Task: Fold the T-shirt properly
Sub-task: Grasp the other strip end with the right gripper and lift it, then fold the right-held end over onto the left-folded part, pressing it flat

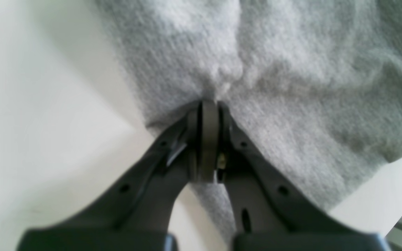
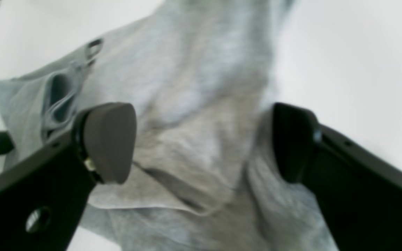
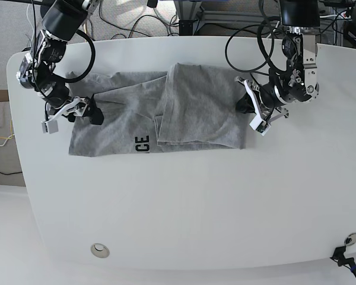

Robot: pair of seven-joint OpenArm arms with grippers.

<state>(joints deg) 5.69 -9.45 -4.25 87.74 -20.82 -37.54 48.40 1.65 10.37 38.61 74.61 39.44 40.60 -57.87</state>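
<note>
A wrinkled heather-grey cotton T-shirt (image 3: 160, 113) lies spread across the far half of a white rounded table (image 3: 184, 208), one side folded over the middle so that a plain panel covers most of the black block lettering (image 3: 142, 143), of which only "CE" shows near the shirt's front hem; at the shirt's edge on the base view's right, the left gripper (image 1: 209, 104) has its dark jaws pressed together on a pinch of the grey fabric, which bunches into a crease just beyond the tips; at the shirt's opposite end, the right gripper (image 2: 204, 143) stands with its jaws spread wide, poised just above rumpled cloth and a folded hem, gripping nothing.
</note>
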